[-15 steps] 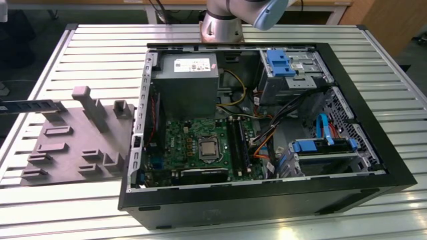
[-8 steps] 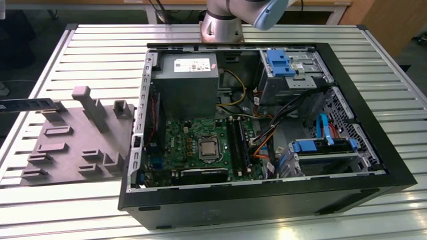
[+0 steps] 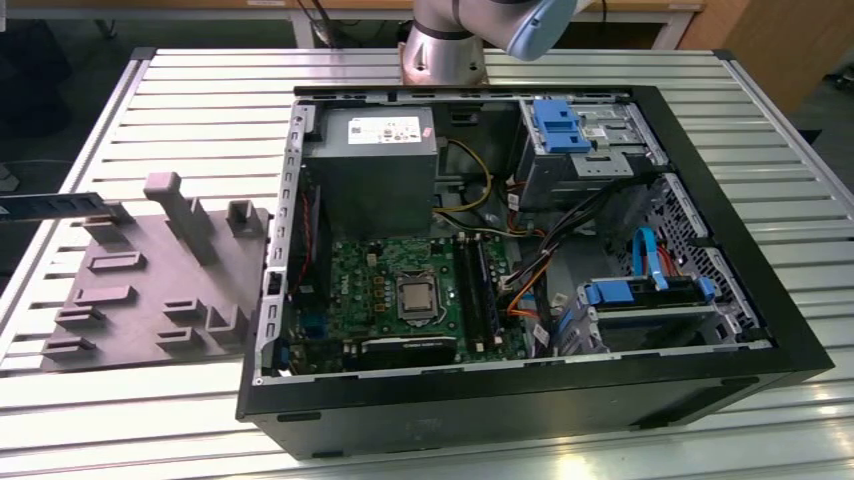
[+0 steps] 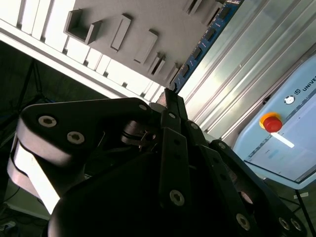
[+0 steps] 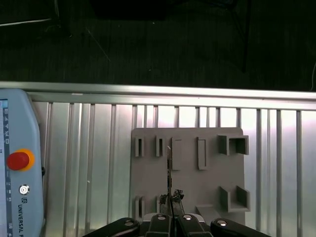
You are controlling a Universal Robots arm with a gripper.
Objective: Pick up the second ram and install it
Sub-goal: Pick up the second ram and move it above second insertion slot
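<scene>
The second ram (image 3: 54, 205) is a thin dark board reaching in from the exterior view's left edge, level and above the far corner of the grey holder block (image 3: 147, 290). In the first wrist view my gripper (image 5: 170, 196) is shut on the ram (image 5: 169, 165), which shows edge-on over the holder block (image 5: 197, 173) and its empty slots. The second wrist view shows the ram (image 4: 202, 44) stretching away from the closed gripper (image 4: 170, 94). The green motherboard (image 3: 387, 290) with its black memory slots (image 3: 478, 290) lies inside the open computer case (image 3: 534, 400).
A teach pendant (image 5: 17, 173) with a red stop button lies on the slatted aluminium table (image 3: 200, 100) beside the holder block. Inside the case are a grey power supply (image 3: 371, 160), blue drive brackets (image 3: 558, 125) and bundled cables (image 3: 534, 270). The arm's base (image 3: 447, 50) stands behind the case.
</scene>
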